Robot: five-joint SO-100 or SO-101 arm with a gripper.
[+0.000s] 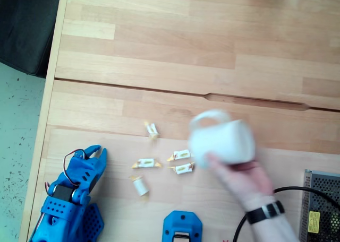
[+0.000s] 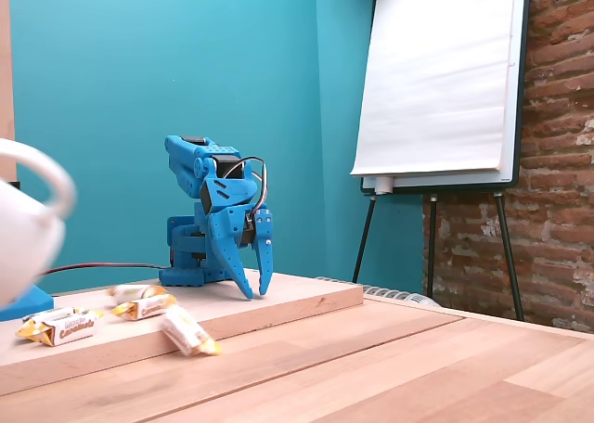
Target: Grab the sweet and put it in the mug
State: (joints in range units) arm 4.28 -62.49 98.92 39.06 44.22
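Observation:
Several small sweets in white wrappers with yellow ends lie scattered on the wooden table; one sweet lies nearest the arm and another lies close to the mug. A person's hand holds the white mug tilted and motion-blurred above the table, handle pointing away. At the left edge of the low side view, the mug shows above more sweets. My blue gripper rests folded at the lower left, left of the sweets, shut and holding nothing. In the side view the gripper points down at the board.
A grey metal box and a black cable sit at the lower right. A blue printed part stands at the front edge. The table's left edge is close to the arm. A flipchart easel stands behind the table.

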